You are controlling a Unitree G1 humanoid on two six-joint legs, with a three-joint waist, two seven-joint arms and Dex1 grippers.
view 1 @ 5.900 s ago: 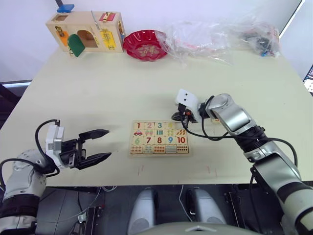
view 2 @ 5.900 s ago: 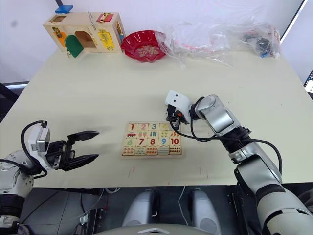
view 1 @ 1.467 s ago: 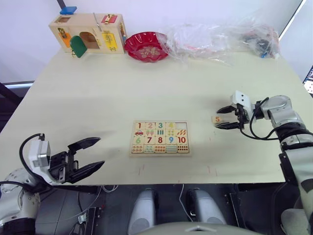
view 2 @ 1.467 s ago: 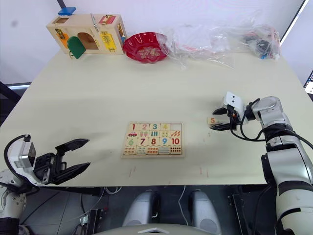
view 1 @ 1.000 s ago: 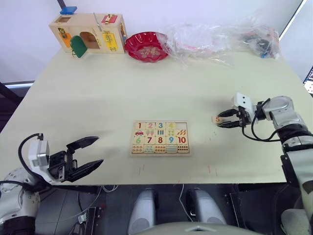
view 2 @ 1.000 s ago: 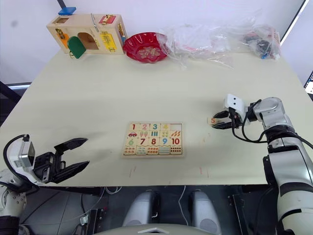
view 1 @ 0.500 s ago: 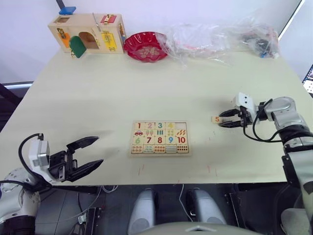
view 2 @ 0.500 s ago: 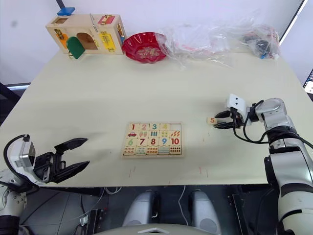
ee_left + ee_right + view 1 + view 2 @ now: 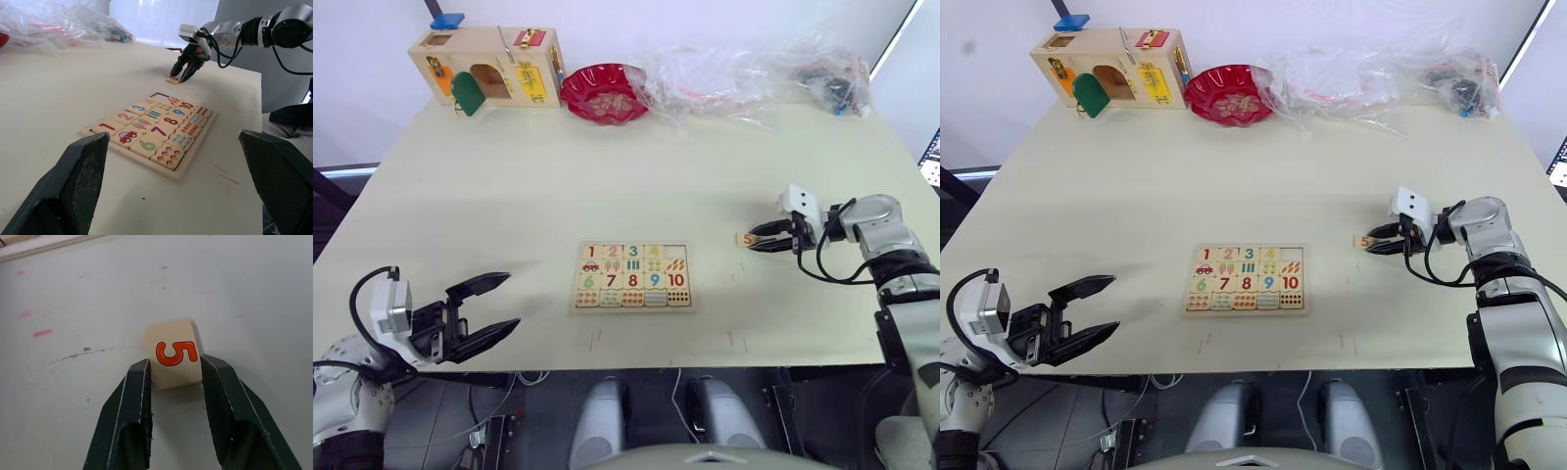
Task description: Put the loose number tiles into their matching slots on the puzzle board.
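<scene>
left eye view: a pale table [image 9: 509, 186] held the puzzle board [image 9: 632, 275] near its front middle, its number tiles seated except the top right slot, which lay open. the loose 5 tile [image 9: 747, 239] lay flat on the table, well apart to the right of the board. the right gripper [image 9: 756, 241] reached in at it from the right, fingers close about the tile. the left gripper [image 9: 499, 305] hung over the table's front left part, fingers spread and holding nothing. a wooden latch box [image 9: 487, 64], a red bowl [image 9: 605, 92] and crumpled plastic bags [image 9: 754, 70] lined the far edge.

left wrist view: the board sat ahead, the right gripper down on the tile beyond it.

right wrist view: the tile sat between the two dark fingers [image 9: 137, 396], both just at its sides; a firm clamp could not be told.
</scene>
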